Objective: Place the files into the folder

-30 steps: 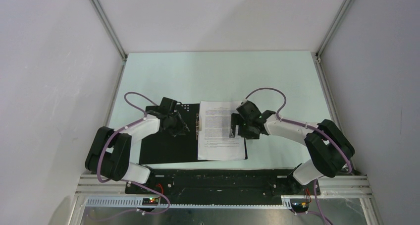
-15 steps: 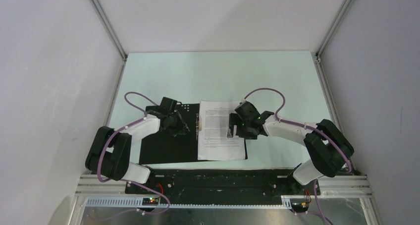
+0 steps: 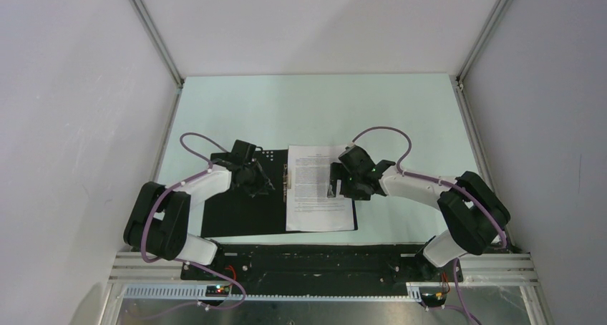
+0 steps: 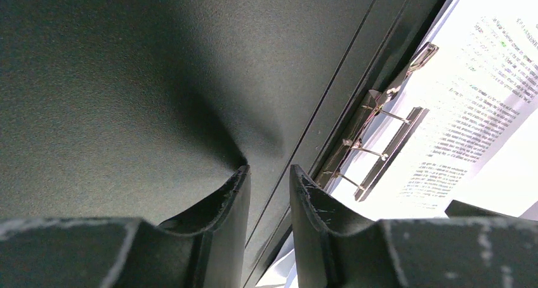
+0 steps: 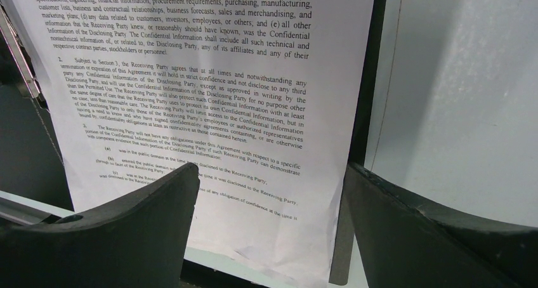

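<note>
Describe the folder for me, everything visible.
The folder lies open and flat on the table, matte black inside, with a metal clip along its spine. A printed sheet covers its right half. The left gripper, jaws narrowly parted, is low over the bare left half; contact is unclear.

A robotics lab cell is showing itself here: white panels (image 3: 71,89) and aluminium struts (image 3: 152,35) are enclosing a pale tabletop (image 3: 322,110), with exposed wiring (image 3: 238,294) running along the frame's bottom edge.

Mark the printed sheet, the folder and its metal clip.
printed sheet (image 3: 309,196): top view, middle of the page.
folder (image 3: 236,214): top view, bare black inside, left half.
metal clip (image 4: 388,153): left wrist view, its flat bar.
</note>
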Robot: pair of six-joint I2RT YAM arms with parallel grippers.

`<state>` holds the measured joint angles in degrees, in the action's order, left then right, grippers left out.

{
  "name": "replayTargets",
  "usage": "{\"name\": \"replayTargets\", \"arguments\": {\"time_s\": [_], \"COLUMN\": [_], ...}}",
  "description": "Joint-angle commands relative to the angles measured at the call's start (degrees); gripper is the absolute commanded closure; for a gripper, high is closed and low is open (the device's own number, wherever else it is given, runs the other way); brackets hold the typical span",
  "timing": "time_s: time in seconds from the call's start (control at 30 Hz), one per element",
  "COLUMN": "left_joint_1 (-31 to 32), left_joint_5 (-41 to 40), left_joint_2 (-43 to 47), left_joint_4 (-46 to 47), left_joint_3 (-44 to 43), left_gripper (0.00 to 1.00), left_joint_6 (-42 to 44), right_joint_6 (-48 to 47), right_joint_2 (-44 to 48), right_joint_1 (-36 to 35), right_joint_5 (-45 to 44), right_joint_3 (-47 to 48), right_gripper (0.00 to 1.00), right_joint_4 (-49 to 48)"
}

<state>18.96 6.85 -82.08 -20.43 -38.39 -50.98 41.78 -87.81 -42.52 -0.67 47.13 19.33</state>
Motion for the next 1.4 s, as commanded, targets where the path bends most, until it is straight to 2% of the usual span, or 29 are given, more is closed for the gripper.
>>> {"name": "replayTargets", "arguments": {"time_s": [0.0, 1.0, 1.37], "left_joint_1": [-0.46, -0.51, -0.54], "left_joint_5": [-1.16, -0.87, -1.15], "left_joint_2": [-1.29, -2.86, -2.75], "left_joint_4": [-0.74, -0.81, -0.84], "left_joint_3": [-0.77, -2.73, -2.73], "left_gripper": [0.65, 0.65, 0.64], "left_joint_6": [1.21, 1.41, 1.32], "right_joint_6": [-0.71, -4.58, -6.10], "right_joint_2": [-2.41, -3.55, -0.20], "right_joint_1": [0.18, 0.45, 2.23], "right_joint_5": [-1.36, -3.73, -4.19], "right_joint_3": [-0.04, -0.03, -0.09], "right_gripper": [0.12, 0.12, 0.09], "right_joint_4": [-1.01, -1.47, 1.85]}}
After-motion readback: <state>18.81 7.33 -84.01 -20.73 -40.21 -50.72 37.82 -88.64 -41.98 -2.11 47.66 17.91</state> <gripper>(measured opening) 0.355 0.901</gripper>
